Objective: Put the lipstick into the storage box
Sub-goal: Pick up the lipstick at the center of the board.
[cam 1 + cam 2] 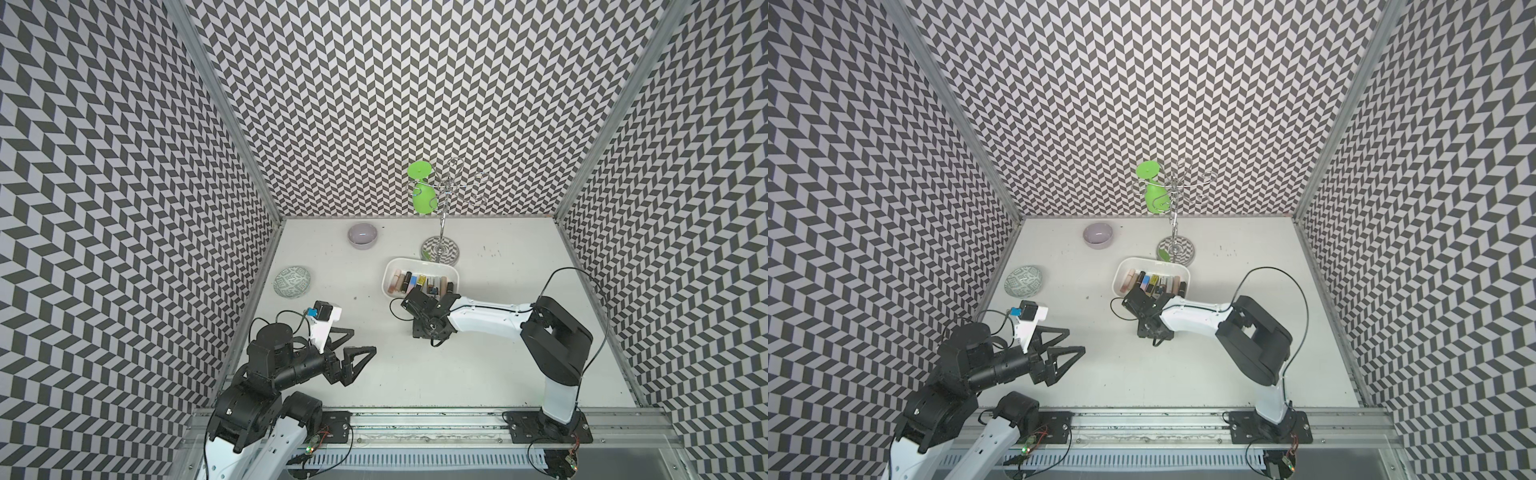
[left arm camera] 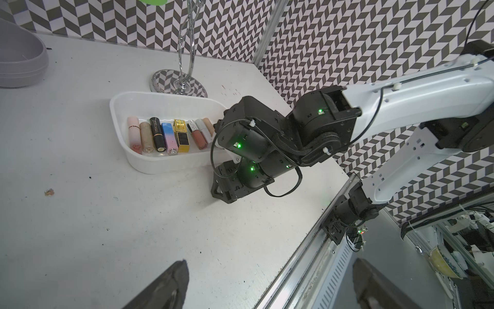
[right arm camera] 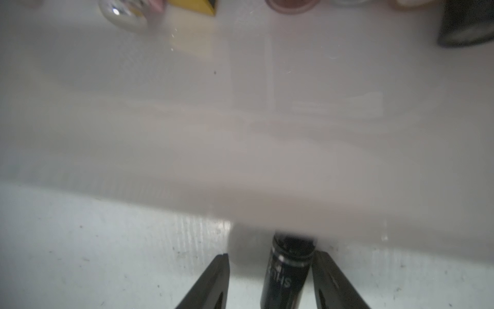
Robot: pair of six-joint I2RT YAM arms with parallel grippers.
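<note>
Black and glossy, the lipstick [image 3: 286, 278] sits outside the storage box [image 2: 160, 163], its far end right up against the box's white outer wall on the side nearest the robot. From the right wrist view it appears to lie on the desk [image 1: 498, 361], though I can't be sure it rests flat. The right pincer [image 3: 271, 254] straddles it, part open. One finger stands just beside the lipstick, perhaps touching, while the other shows a clear strip of desk between itself and the lipstick. I'd say nothing is gripped yet. In both top views the arm's wrist hides the lipstick altogether. Inside the box a row of other tubes [image 2: 163, 135] lies side by side.

The left pincer [image 1: 364, 340] hangs wide open and empty over the near left of the desk, well apart from all this.

To my eye the step in hand is the pick-up. Next the jaws need to pinch the lipstick squarely. Then comes a lift high enough to clear the wall, a short carry over the rim, and a release on the free floor beside the row.
</note>
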